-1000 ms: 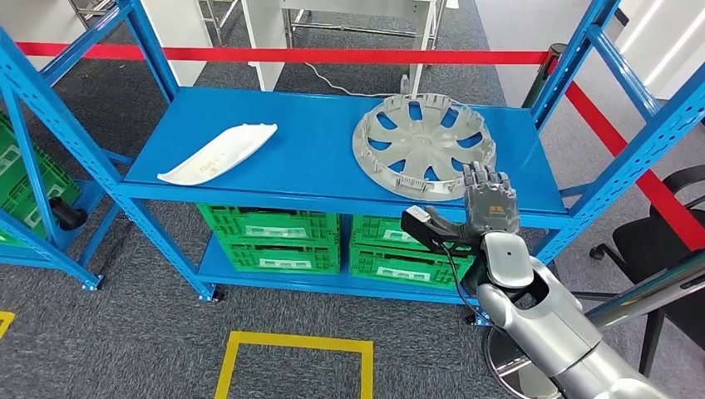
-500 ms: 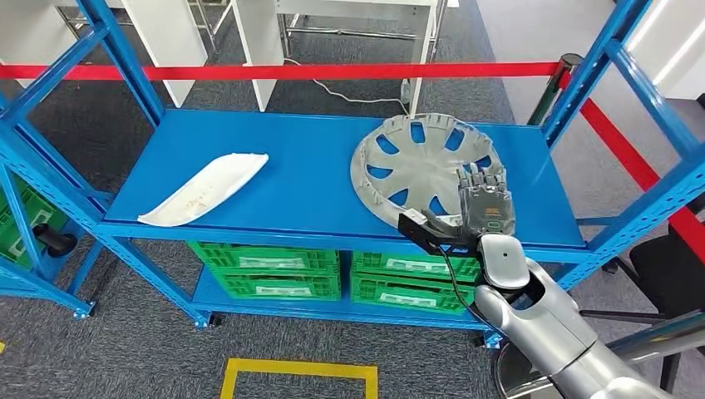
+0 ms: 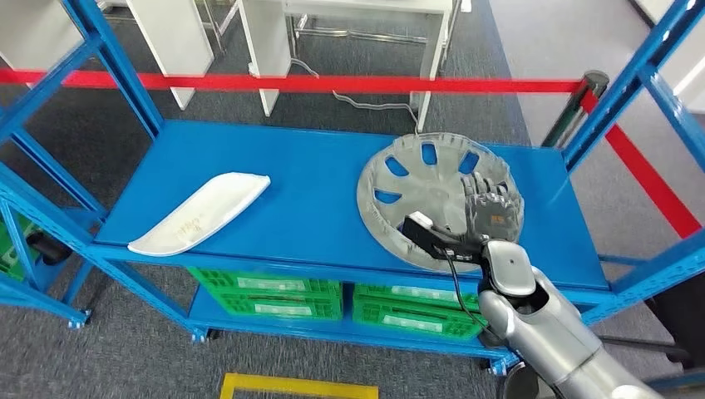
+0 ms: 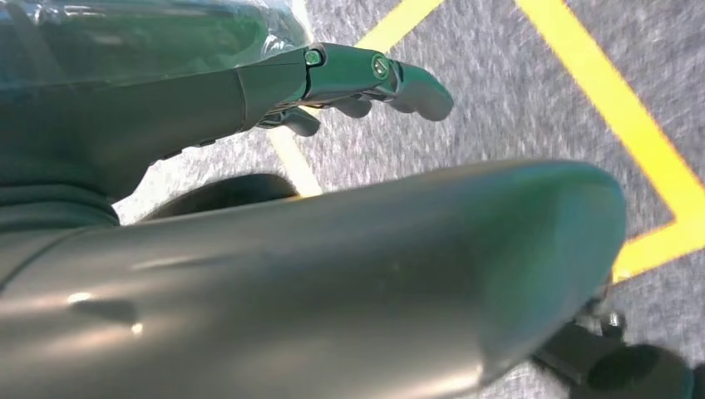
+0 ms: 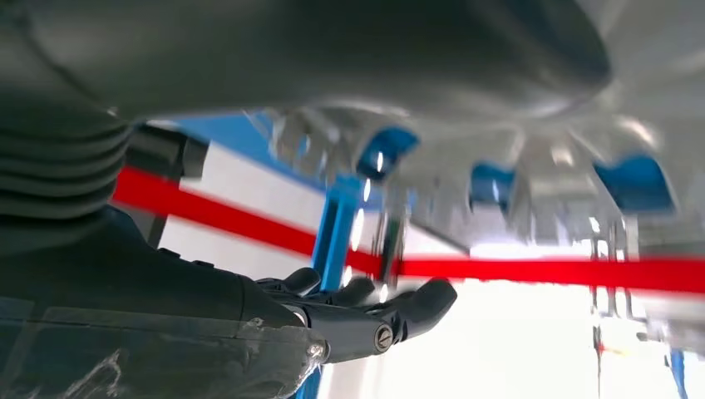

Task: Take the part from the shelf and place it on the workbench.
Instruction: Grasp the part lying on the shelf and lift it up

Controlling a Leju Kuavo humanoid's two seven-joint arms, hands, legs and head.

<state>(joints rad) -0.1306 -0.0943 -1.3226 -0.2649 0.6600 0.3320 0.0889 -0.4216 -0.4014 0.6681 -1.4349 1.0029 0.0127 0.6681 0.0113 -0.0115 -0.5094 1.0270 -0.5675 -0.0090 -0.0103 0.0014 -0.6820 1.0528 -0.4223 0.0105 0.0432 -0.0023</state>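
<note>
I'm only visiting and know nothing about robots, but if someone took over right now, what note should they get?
Right hand: open, spread over the near edge of the grey wheel cover, apparently touching it; no grip visible.
Left hand: hangs over the floor, holding nothing.
The wheel cover lies on the blue shelf, a white part at its other end.
Done: the reach.
Left: grasp, lift, carry to the workbench.

Right arm reached forward, left arm hung low

The silver right arm (image 3: 540, 332) stretched up from the lower right, its right hand (image 3: 492, 214) held flat with fingers (image 5: 399, 312) extended and close together, gripping nothing. The left hand (image 4: 349, 83) pointed downward, fingers loosely straight and holding nothing.
</note>
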